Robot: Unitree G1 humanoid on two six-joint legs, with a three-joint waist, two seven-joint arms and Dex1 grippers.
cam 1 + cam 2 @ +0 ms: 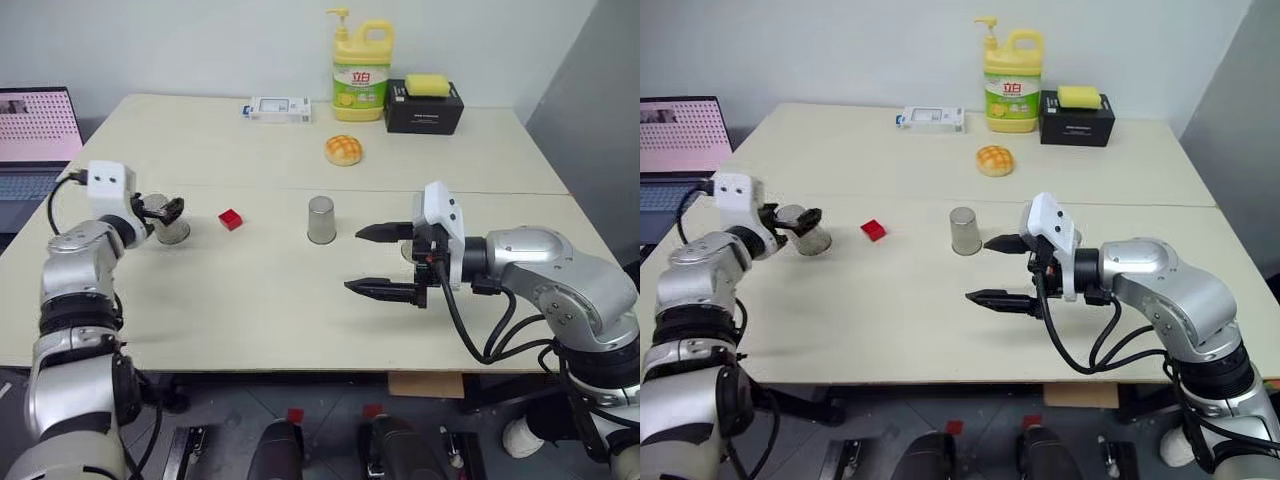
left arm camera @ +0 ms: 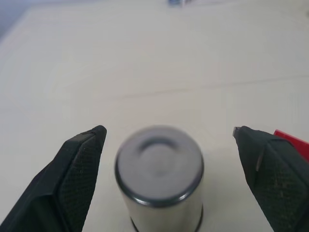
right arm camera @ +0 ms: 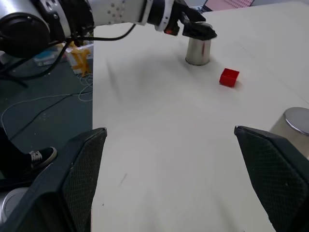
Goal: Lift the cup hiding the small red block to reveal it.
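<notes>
The jaws of the left gripper (image 2: 166, 145) stand spread wide on either side of a steel cup (image 1: 172, 220), clear of its wall and grasping nothing; the cup sits upside down on the tabletop (image 1: 250, 310) near the left edge. The small red block (image 1: 231, 219) lies bare just beside it, toward the middle of the tabletop, so the reveal looks done and this cup looks set back down. The right gripper (image 1: 385, 262) hangs released over the middle of the front half, empty, pointing toward the left edge.

Judging by its brushed metal, the cup should be light, rigid and rather slippery. Its taper narrows toward the upturned base, so a hold across the lower, wider part of the wall seems safer than one near the top. A second inverted cup (image 1: 321, 219) stands near the centre; a third is largely hidden behind the right gripper. What either one covers cannot be seen.

Toward the far edge sit a bun (image 1: 343, 150), a dish-soap bottle (image 1: 361, 70), a black box (image 1: 423, 107) with a yellow sponge (image 1: 431, 84) on it, and a small white device (image 1: 279, 109) too small to identify.
</notes>
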